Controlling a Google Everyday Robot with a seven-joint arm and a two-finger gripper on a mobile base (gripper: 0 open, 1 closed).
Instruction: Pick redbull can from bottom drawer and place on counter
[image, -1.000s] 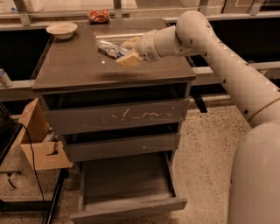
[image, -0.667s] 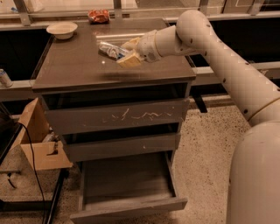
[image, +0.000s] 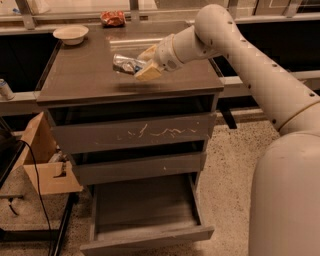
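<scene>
My gripper (image: 141, 66) reaches from the right over the counter (image: 85, 75), the glossy dark top of the grey cabinet. Its pale fingers are shut on the redbull can (image: 126, 63), a slim silver can with dark blue patches. The can lies sideways, pointing left, held just above or on the counter near its middle. The bottom drawer (image: 145, 212) stands pulled open at the foot of the cabinet, its grey floor bare.
A white bowl (image: 70, 34) sits at the counter's back left corner. A red-orange snack bag (image: 112, 18) lies on the ledge behind. A pale can (image: 5, 89) stands on the left ledge. A cardboard box (image: 42, 160) and cable sit left of the cabinet.
</scene>
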